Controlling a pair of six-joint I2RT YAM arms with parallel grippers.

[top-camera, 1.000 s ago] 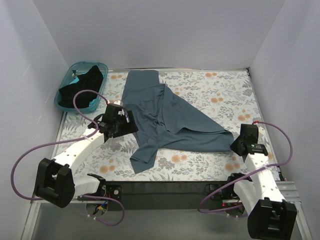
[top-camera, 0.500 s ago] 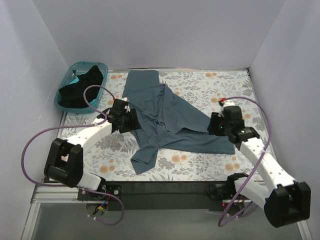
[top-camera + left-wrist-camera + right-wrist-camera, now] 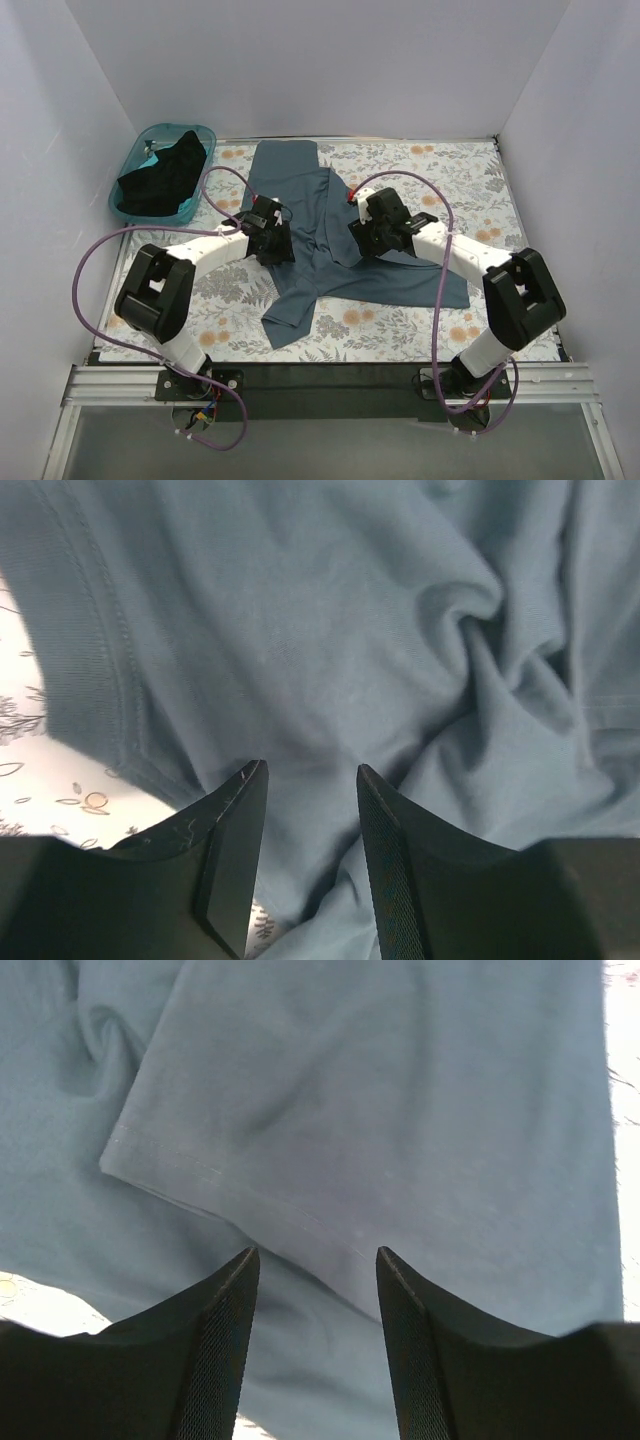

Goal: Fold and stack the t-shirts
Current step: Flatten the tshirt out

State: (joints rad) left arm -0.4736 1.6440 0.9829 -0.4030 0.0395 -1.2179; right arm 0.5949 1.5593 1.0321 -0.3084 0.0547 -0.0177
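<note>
A slate blue-grey t-shirt (image 3: pixel 330 235) lies rumpled and partly folded over itself in the middle of the floral table. A black t-shirt (image 3: pixel 163 177) sits in the teal basket at the back left. My left gripper (image 3: pixel 277 240) is open over the shirt's left side, jaws apart just above wrinkled cloth (image 3: pixel 310 730). My right gripper (image 3: pixel 362 238) is open over the shirt's middle, above a folded hem edge (image 3: pixel 240 1195). Neither holds anything.
The teal plastic basket (image 3: pixel 128 172) stands at the back left corner. Grey walls close in the table on three sides. Purple cables loop off both arms. Bare floral table (image 3: pixel 450 180) shows at the back right and along the front.
Both arms have swung inward onto the shirt. The right gripper moved from the shirt's right corner to its middle. The left gripper moved right onto the shirt's left side.
</note>
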